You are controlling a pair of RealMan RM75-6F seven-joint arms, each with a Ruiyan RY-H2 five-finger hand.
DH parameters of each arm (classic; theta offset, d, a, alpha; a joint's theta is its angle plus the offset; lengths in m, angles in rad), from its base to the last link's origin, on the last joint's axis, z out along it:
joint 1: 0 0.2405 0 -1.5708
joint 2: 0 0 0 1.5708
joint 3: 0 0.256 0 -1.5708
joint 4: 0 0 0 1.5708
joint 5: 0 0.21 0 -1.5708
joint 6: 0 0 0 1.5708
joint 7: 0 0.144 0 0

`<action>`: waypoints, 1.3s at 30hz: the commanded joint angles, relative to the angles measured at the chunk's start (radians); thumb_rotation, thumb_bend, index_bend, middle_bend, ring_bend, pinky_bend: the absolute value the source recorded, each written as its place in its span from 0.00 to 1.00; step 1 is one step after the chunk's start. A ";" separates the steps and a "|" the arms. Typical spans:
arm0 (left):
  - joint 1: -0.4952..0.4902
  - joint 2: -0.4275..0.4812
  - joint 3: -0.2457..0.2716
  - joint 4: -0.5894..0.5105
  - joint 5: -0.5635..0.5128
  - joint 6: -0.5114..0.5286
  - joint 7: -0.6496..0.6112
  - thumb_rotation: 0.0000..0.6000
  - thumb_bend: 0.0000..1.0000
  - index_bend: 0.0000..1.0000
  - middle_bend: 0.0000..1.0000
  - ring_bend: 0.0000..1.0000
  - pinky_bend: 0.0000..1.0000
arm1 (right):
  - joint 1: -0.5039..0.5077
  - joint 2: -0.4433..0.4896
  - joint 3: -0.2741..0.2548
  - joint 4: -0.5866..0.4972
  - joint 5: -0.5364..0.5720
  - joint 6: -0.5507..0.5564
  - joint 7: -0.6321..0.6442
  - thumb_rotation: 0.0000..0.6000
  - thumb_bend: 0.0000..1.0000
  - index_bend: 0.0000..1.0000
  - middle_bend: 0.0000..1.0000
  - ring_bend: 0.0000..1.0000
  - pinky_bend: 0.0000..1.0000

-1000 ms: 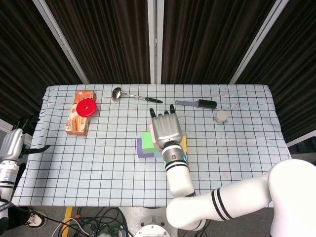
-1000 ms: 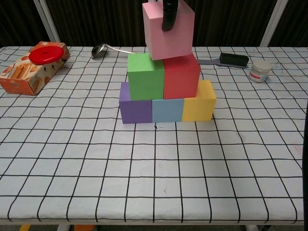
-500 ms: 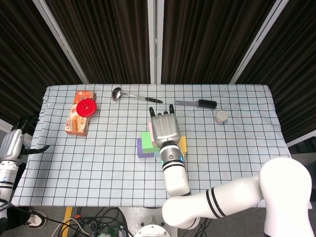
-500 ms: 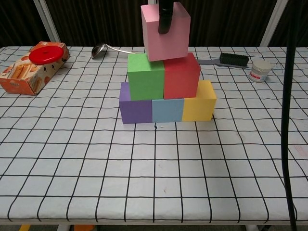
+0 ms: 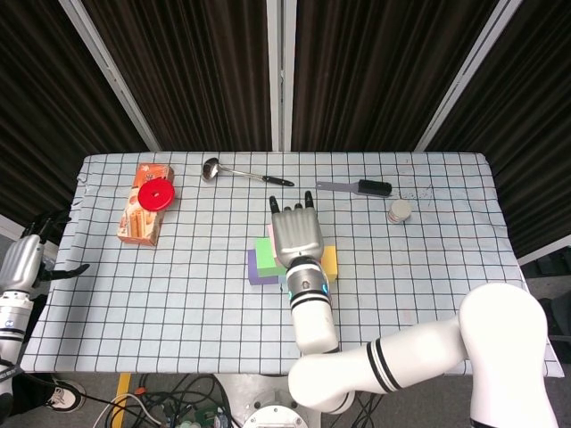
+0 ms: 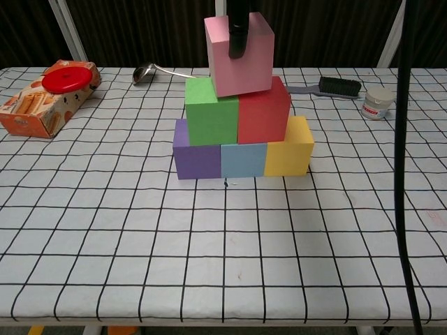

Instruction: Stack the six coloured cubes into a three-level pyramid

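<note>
The pink cube (image 6: 241,59) is held slightly tilted just above the green cube (image 6: 211,112) and red cube (image 6: 264,110). My right hand (image 5: 296,234) grips it from above, one dark finger (image 6: 238,35) lying down its front face. Below, the purple cube (image 6: 195,155), light blue cube (image 6: 243,159) and yellow cube (image 6: 288,148) form the bottom row. In the head view the hand hides most of the pile. My left hand (image 5: 27,260) hangs off the table's left edge, holding nothing, its fingers apart.
A cracker box with a red lid (image 6: 49,98) lies at the far left. A ladle (image 6: 150,70), a brush (image 6: 339,87) and a small white jar (image 6: 378,102) lie along the back of the checked table (image 6: 223,265).
The pink cube has come down and a little left in my right hand, still tilted about as before, just above the green and red cubes. The left hand has stayed put.
</note>
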 commanded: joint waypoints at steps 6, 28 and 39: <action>0.001 -0.001 0.001 0.011 0.001 -0.004 -0.014 1.00 0.00 0.12 0.18 0.03 0.11 | -0.019 -0.013 0.017 0.010 -0.010 -0.002 -0.024 1.00 0.12 0.00 0.77 0.25 0.00; 0.004 -0.004 0.001 0.019 -0.002 -0.007 -0.030 1.00 0.00 0.12 0.18 0.03 0.11 | -0.062 -0.027 0.050 0.010 -0.029 -0.018 -0.066 1.00 0.10 0.00 0.48 0.20 0.00; 0.003 -0.002 0.001 0.017 -0.002 -0.011 -0.030 1.00 0.00 0.12 0.18 0.03 0.11 | -0.083 -0.019 0.063 -0.001 -0.034 -0.027 -0.074 1.00 0.09 0.00 0.37 0.13 0.00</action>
